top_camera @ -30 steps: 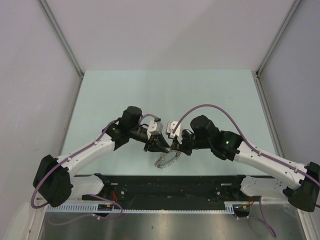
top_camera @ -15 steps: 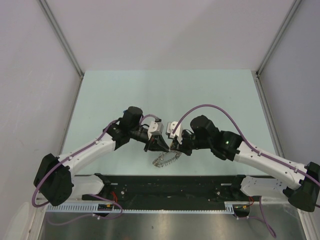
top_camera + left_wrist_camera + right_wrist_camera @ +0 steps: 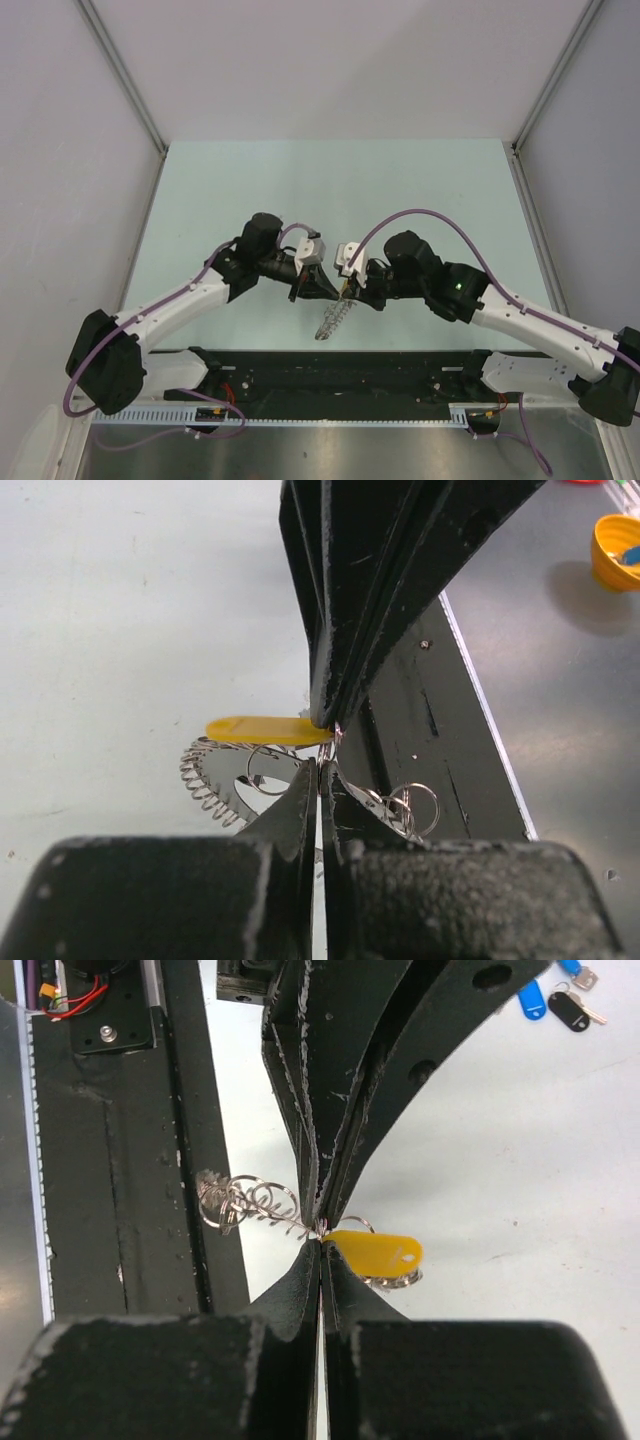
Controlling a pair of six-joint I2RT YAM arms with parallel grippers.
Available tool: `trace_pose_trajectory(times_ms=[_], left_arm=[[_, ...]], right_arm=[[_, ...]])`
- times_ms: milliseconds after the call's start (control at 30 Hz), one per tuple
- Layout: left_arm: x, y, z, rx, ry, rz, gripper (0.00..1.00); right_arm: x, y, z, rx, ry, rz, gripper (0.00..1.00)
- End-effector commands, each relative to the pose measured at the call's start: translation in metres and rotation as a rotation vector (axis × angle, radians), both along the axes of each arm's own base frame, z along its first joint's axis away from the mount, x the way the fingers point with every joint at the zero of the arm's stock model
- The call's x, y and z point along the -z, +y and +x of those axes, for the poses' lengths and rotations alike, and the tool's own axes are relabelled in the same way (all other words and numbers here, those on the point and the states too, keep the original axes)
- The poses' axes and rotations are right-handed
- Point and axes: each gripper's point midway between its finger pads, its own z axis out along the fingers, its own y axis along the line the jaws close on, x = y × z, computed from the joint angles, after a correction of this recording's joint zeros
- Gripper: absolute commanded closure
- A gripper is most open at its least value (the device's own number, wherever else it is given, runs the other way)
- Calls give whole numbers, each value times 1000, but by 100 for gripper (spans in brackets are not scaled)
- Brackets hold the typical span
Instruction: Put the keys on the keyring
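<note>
Left jaws and right jaws met tip to tip, both clamped on the limp silvery coiled-wire keyring [image 3: 334,317], which dangled over the pale green worktop's [image 3: 400,190] near edge beside a yellow plastic-headed key [image 3: 265,730]. Uneven pulling could free the thin wire and drop both.

Under your left claw [image 3: 320,765] lay the pale green table top [image 3: 120,600]. Just to that claw's right ran a black rail [image 3: 410,720], with a grey metal shelf [image 3: 560,700] beyond it. Far off to the claw's upper right, on the shelf, sat a yellow cup [image 3: 603,550] holding something blue. Left of your right claw [image 3: 320,1245], past the rail, red wires [image 3: 85,990] showed.
</note>
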Motion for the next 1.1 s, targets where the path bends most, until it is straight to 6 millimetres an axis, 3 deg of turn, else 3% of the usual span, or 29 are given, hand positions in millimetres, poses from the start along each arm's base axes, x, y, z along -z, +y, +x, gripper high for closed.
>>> trace_pose_trajectory(times_ms=[0, 233, 733, 933, 1067], left_arm=[[-19, 3, 11, -86, 3, -60, 100], [-31, 7, 22, -251, 57, -98, 100], [-86, 10, 28, -431, 135, -404, 100], [-91, 16, 29, -477, 163, -482, 100], [-82, 16, 26, -473, 183, -494, 100]], right_arm=[[-38, -1, 4, 28, -54, 79, 100], [-37, -5, 0, 38, -43, 90, 100], [-31, 9, -4, 47, -22, 179, 100], [-30, 9, -1, 78, -35, 211, 100], [-38, 7, 2, 95, -65, 245, 100]])
